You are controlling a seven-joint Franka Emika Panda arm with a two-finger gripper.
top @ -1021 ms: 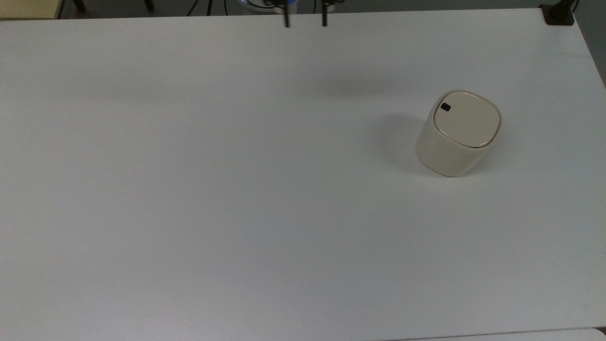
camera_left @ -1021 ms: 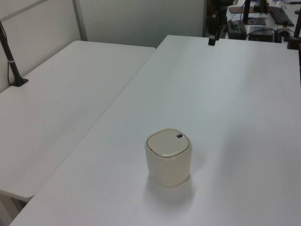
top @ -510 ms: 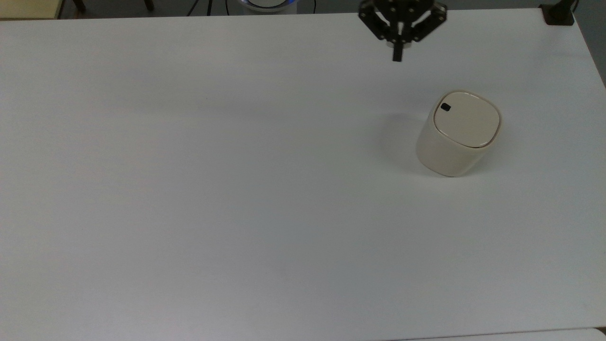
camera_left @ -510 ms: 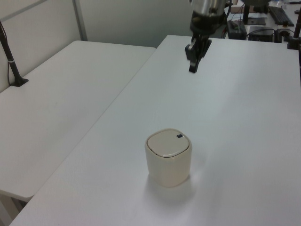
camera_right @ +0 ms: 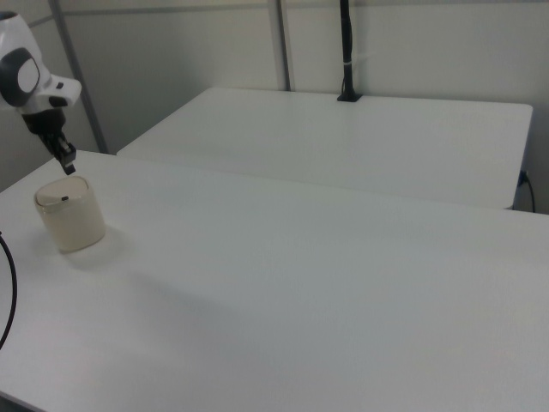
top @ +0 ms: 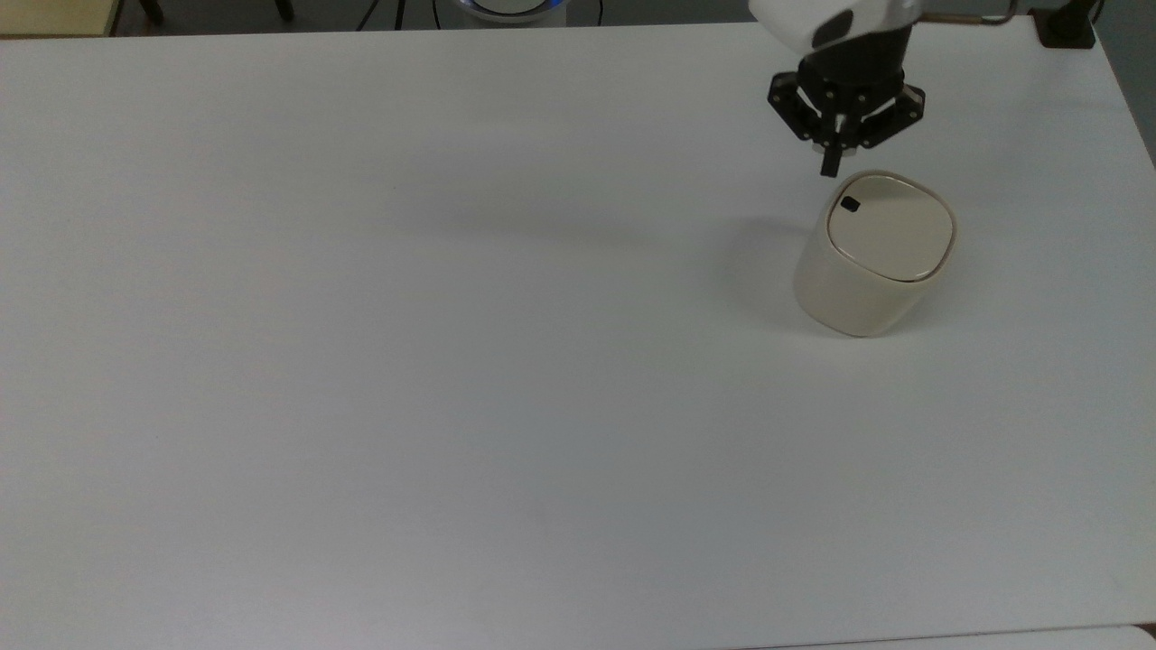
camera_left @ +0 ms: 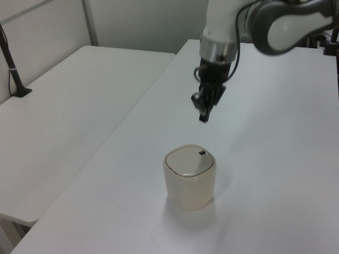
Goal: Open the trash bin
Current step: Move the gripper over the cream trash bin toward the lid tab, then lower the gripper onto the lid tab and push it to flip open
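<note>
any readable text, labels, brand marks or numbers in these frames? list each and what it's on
None can be read.
trash bin: plain cream body and lid, no print; its small black button carries no mark that can be made out.
gripper: black, no legible label.
arm: white and grey shells, no legible lettering.
table: bare white surface, no writing.

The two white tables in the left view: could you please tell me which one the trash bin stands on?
The trash bin stands on the table at the left view's right, beneath the claw; the other table adjoins it.
</note>
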